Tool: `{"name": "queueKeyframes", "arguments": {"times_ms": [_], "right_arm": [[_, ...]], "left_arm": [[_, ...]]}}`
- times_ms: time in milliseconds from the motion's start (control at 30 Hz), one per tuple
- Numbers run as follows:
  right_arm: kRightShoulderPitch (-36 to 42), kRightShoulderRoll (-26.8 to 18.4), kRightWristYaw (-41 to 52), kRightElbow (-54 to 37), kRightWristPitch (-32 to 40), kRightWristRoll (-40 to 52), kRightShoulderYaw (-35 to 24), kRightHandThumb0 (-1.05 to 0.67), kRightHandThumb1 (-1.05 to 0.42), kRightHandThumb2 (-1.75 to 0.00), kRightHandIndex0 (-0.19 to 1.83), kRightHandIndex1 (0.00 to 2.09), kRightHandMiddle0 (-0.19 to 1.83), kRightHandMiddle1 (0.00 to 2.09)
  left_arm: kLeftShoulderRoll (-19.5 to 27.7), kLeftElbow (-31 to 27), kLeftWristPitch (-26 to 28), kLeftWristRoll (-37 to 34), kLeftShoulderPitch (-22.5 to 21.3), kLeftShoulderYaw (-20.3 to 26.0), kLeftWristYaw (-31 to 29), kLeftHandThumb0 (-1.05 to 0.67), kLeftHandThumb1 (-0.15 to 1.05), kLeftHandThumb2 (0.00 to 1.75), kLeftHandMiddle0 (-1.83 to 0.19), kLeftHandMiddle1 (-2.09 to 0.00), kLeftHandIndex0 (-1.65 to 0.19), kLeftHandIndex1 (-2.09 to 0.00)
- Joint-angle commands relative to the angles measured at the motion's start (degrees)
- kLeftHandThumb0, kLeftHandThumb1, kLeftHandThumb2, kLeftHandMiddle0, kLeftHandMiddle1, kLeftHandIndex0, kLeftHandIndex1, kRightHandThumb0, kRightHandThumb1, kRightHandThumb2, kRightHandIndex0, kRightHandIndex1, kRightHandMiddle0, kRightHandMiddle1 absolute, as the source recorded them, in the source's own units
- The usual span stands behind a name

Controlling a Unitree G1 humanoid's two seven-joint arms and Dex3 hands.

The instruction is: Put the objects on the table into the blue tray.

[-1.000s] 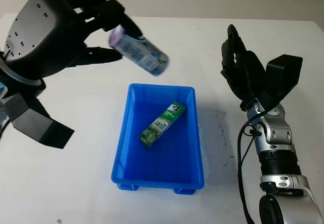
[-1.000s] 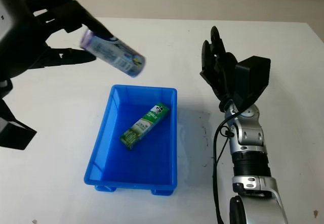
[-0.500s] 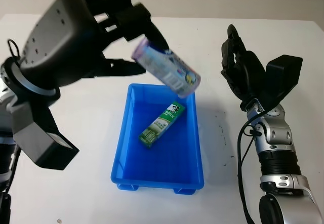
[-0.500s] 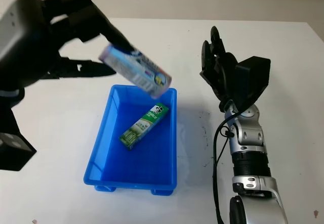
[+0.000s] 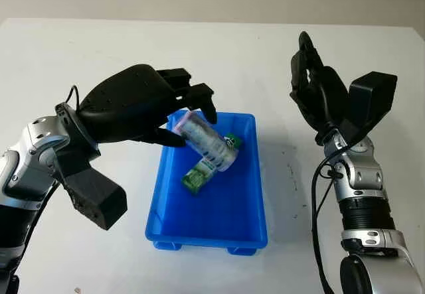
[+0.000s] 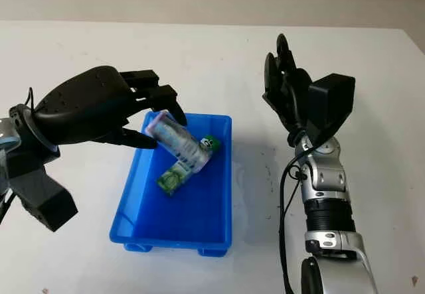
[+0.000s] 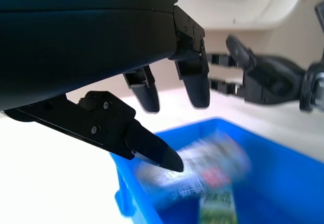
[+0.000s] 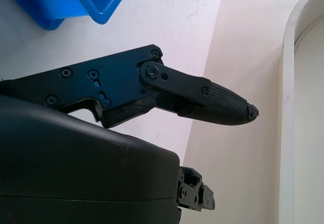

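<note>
A white cylindrical bottle (image 5: 210,143) with a lilac cap and colourful label is tilted in the far-left part of the blue tray (image 5: 207,242), over a green carton (image 5: 198,174) lying inside. My left hand (image 5: 194,125) hovers over the tray's far-left corner, open. In the left wrist view the bottle (image 7: 197,169) is blurred just below the fingertips (image 7: 198,90), apart from them. My right hand (image 5: 312,88) is raised to the right of the tray, open and holding nothing.
The white table (image 5: 80,241) surrounds the tray on all sides. The tray's near half holds nothing. In the right wrist view a corner of the tray (image 8: 66,1) lies beyond the hand.
My left hand came down and toward the tray with the bottle. The bottle has left the fingers and is dropping onto the green carton. The right arm has not moved.
</note>
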Motion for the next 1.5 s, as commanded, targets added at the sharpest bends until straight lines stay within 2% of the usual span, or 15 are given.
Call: {"name": "queueKeyframes", "arguments": {"times_ms": [0, 67, 133, 333, 533, 567, 667, 800, 900, 1033, 1167, 1467], "right_arm": [[0.2, -0.3, -0.2, -0.9, 0.1, 0.1, -0.3, -0.71, -1.05, -0.71, -0.19, 0.0, -0.19, 0.0], [0.1, -0.2, -0.2, -0.8, 0.2, 0.3, -0.3, -0.71, -1.05, -0.7, -0.19, 0.0, -0.19, 0.0], [0.1, -0.2, -0.2, -0.8, 0.3, 0.4, -0.4, -0.71, -1.05, -0.7, -0.19, 0.0, -0.19, 0.0], [0.1, -0.3, 0.0, -0.7, 0.0, 0.3, -0.2, -0.69, -1.05, -0.72, -0.19, 0.0, -0.19, 0.0], [0.0, -0.3, 0.2, -0.5, -0.1, 0.4, -0.2, -0.7, -1.05, -0.71, -0.19, 0.0, -0.19, 0.0], [0.0, -0.2, 0.2, -0.5, 0.0, 0.5, -0.2, -0.71, -1.05, -0.7, -0.19, 0.0, -0.19, 0.0], [0.1, 0.3, -0.1, -0.8, -0.2, 0.4, 0.0, -0.71, -1.05, -0.71, -0.19, 0.0, -0.19, 0.0], [0.4, 0.6, 1.1, -0.7, -2.3, 0.6, 0.3, -0.71, -1.05, -0.73, -0.19, 0.0, -0.19, 0.0], [0.7, 0.8, 1.4, -1.0, -3.9, 0.4, 0.4, -0.72, -1.05, -0.73, -0.19, 0.0, -0.19, 0.0], [0.9, 0.9, 1.2, -1.7, -4.7, 0.0, 0.8, -0.74, -1.05, -0.73, -0.19, 0.0, -0.19, 0.0], [1.0, 1.2, 0.4, -2.4, -4.7, -0.2, 1.1, -0.75, -1.05, -0.74, -0.19, 0.0, -0.19, 0.0], [0.4, 2.8, -2.0, -1.5, -5.3, -0.3, 1.0, -0.78, -1.05, -0.75, -0.19, 0.0, -0.19, 0.0]], "left_arm": [[1.8, -2.5, 2.2, 0.7, 0.5, -0.5, -3.3, -0.57, 0.9, 0.06, -0.1, -0.18, -0.05, -0.33], [2.4, -4.1, 4.5, 1.0, 0.6, -0.6, -6.1, -0.7, 0.94, 0.07, 0.1, -0.05, 0.07, -0.12], [2.5, -4.9, 5.7, 0.8, 0.5, -0.5, -7.6, -0.8, 0.99, 0.08, 0.17, -0.01, 0.16, -0.03], [2.0, -5.4, 7.0, -0.9, -0.2, 0.2, -8.6, -0.91, 1.04, 0.07, 0.19, 0.0, 0.19, 0.0], [1.2, -5.2, 10.9, -7.8, -1.2, 1.2, -11.3, -0.95, 1.04, 0.07, 0.19, 0.0, 0.19, 0.0], [0.5, -4.2, 11.2, -9.4, -1.4, 1.9, -10.8, -0.96, 1.05, 0.11, 0.19, 0.0, 0.19, 0.0], [-3.5, 0.1, 14.7, -18.8, -1.1, 6.4, -8.2, -0.93, 1.05, 0.49, 0.19, 0.0, 0.19, 0.0], [-10.8, 3.7, 19.6, -27.1, 0.2, 13.0, 0.2, -0.87, 1.05, 0.64, 0.19, 0.0, 0.19, 0.0], [-17.2, 7.4, 22.2, -35.4, -0.1, 16.8, 4.1, -0.82, 1.05, 0.69, 0.19, 0.0, 0.19, 0.0], [-22.2, 14.4, 23.3, -37.8, -0.9, 18.9, 9.2, -0.81, 1.05, 0.77, 0.19, 0.0, 0.19, 0.0], [-25.0, 22.3, 22.4, -38.3, -2.0, 20.2, 12.2, -0.79, 1.05, 0.74, 0.19, 0.0, 0.19, 0.0], [-26.1, 33.5, 21.1, -37.1, -3.6, 19.2, 12.4, -0.81, 1.05, 0.72, 0.19, 0.0, 0.19, 0.0]]}}
